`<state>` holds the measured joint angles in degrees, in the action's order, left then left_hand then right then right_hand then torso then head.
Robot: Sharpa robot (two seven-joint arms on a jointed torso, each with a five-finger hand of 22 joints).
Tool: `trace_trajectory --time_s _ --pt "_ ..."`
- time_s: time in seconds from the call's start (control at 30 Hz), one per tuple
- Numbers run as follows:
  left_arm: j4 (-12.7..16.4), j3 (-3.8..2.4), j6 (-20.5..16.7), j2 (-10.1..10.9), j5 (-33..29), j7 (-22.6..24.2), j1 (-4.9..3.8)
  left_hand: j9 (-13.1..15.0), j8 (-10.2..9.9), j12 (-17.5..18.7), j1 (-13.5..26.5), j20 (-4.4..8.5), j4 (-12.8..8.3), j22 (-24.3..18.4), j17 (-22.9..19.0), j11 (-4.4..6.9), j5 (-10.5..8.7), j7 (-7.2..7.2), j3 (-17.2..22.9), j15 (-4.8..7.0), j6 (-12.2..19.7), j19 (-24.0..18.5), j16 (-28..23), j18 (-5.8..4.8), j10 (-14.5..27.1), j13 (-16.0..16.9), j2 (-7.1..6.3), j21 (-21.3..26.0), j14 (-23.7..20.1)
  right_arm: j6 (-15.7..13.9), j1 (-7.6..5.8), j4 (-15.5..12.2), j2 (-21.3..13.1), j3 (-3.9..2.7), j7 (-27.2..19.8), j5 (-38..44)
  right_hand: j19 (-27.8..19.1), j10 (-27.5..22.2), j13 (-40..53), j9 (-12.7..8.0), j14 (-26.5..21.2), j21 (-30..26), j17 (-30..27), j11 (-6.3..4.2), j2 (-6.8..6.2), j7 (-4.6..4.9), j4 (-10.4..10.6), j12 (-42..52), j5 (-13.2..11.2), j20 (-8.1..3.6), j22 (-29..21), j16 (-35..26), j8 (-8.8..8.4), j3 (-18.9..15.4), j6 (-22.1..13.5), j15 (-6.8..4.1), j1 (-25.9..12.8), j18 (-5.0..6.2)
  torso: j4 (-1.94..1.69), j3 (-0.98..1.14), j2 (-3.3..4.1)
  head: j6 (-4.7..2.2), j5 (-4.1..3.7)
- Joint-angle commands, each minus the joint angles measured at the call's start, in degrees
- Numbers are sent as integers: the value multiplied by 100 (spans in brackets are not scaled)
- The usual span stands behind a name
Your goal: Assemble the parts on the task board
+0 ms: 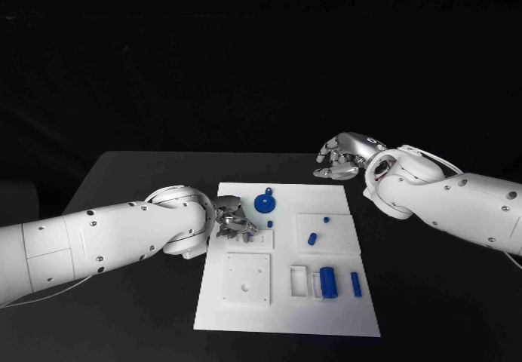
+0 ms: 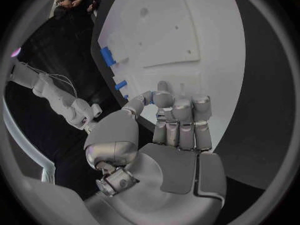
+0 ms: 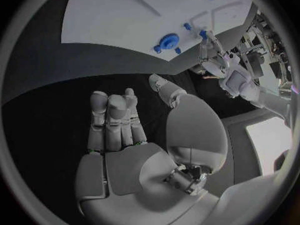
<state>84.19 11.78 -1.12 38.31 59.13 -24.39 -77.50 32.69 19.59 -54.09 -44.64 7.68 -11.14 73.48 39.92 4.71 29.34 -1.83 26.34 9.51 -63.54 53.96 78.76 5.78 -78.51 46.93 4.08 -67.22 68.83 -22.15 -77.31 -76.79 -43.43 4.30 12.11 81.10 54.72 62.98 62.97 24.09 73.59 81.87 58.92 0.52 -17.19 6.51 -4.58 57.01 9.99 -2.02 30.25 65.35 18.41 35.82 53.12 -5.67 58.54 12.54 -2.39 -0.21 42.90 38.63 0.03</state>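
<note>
The white board (image 1: 285,302) lies lengthwise away from the robot on the black table (image 1: 130,181), a blue cylinder (image 1: 327,281) near its close end pointing the same way. The left hand (image 1: 233,217) hovers curled over the board's left edge; whether it holds anything cannot be told. The right wrist view shows the right hand (image 3: 128,122) over bare table, fingers together, holding nothing.

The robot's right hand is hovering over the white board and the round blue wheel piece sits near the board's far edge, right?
Not quite. The right hand hovers over the bare black table, beyond the far edge of the white task board; the head view shows this. It is the left hand that is over the board. The round blue wheel piece does sit near the far edge.
</note>
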Motion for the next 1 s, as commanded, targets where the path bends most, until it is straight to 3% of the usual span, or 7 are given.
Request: trace_trajectory --time_s 0.03,0.2,0.33,0.7,1.0 --pt "2 -30 116 -8 -164 25 -1 6 35 -20 -195 704 -556 7 5 -4 18 5 562 95 -40 48 23 -52 -24 -3 189 -23 39 69 5 -1 7 1 -42 34 49 1 -6 8 25 -34 5 -16 8 33 42 20 35 5 10 -38 3 5 4 -24 9 246 0 -2 0 -1 6" --pt "4 -94 191 -3 -358 42 -2 6 35 -20 -195 704 -556 7 5 -4 19 5 562 95 -40 48 23 -52 -24 -3 192 -24 39 70 6 3 8 1 -43 33 48 1 -7 8 25 -34 6 -16 7 33 42 20 35 6 11 -39 3 4 4 -24 8 246 0 -2 -1 -3 9" --pt "-81 -130 626 -3 -838 5 -18 7 36 -18 -199 703 -559 8 5 -3 26 6 566 94 -40 44 22 -53 -21 -3 200 -23 36 73 6 3 9 2 -43 33 48 0 -7 8 24 -35 6 -16 8 34 43 20 35 6 11 -40 3 2 4 -23 8 246 -2 -2 -1 -9 10" --pt "-503 -138 1455 -91 -1626 -183 -103 10 20 -3 -212 690 -566 20 3 -16 18 -7 577 79 -3 -8 9 -65 29 -2 238 -14 -9 74 7 7 21 3 -49 28 47 0 -8 8 24 -36 7 -16 7 34 44 21 36 6 12 -41 3 1 3 -23 7 246 3 -1 1 -2 15" --pt "-838 -139 1602 -257 -1602 -238 -178 32 37 -11 -243 682 -570 38 10 -14 76 -4 588 74 -10 -51 17 -73 63 11 257 -17 -41 77 11 8 23 4 -52 24 47 -1 -10 9 24 -37 8 -16 7 34 44 21 36 7 14 -42 2 -2 3 -23 7 246 7 1 3 19 17"
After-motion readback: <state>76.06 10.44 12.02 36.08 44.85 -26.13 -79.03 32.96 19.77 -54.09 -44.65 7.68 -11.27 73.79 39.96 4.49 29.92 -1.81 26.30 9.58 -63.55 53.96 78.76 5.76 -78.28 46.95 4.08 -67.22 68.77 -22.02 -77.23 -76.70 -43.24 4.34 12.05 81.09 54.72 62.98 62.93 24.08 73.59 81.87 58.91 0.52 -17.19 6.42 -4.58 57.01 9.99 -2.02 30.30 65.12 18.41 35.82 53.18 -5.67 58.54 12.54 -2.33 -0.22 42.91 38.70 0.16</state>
